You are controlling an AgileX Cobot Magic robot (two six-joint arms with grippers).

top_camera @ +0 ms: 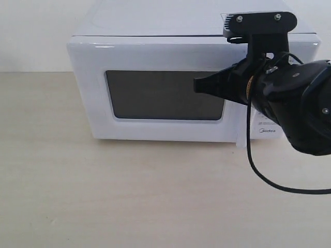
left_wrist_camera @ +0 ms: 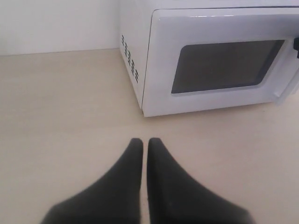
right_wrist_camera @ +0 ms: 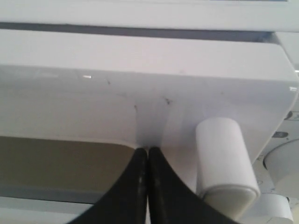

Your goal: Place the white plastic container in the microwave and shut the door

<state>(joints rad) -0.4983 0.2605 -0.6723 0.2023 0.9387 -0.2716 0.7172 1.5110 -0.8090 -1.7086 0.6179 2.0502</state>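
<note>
The microwave [top_camera: 155,18] fills the upper middle of my exterior view, its door [top_camera: 155,54] still slightly ajar. My right gripper [top_camera: 196,86], centre right, has its jaws together and empty, tips against the door between the dark window [top_camera: 160,95] and the handle [right_wrist_camera: 225,161]. My left gripper [left_wrist_camera: 145,142] hangs closed, empty, over the table [left_wrist_camera: 56,102]. The window is too dark: I cannot tell where the white plastic container is.
</note>
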